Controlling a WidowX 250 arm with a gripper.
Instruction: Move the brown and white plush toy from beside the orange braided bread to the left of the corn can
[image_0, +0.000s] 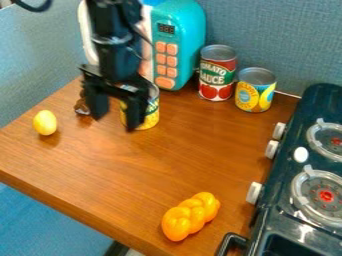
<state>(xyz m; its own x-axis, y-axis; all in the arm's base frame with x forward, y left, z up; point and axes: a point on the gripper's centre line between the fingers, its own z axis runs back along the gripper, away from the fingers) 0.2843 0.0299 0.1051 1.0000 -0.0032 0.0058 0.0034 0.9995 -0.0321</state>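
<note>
Your gripper (115, 123) hangs over the upper left part of the table (133, 165), its two fingers pointing down and spread wide, with nothing held between them. Just behind it, partly hidden by the finger on the right of the view, is the yellow-labelled can (151, 111). That can stands upright on the table, its long axis vertical and its lid end up; you cannot tell whether the finger touches it. A small dark brown object (81, 107) lies just left of the gripper, and farther left is a yellow egg-shaped thing (45, 122). Behind the can you have the teal toy microwave (175, 50), and to the right a red can (217, 75) and a yellow-and-blue can (255, 91), both upright. The braided bread (190, 216) lies near the front edge, slanting from lower left to upper right, near the stove (284, 220).
</note>
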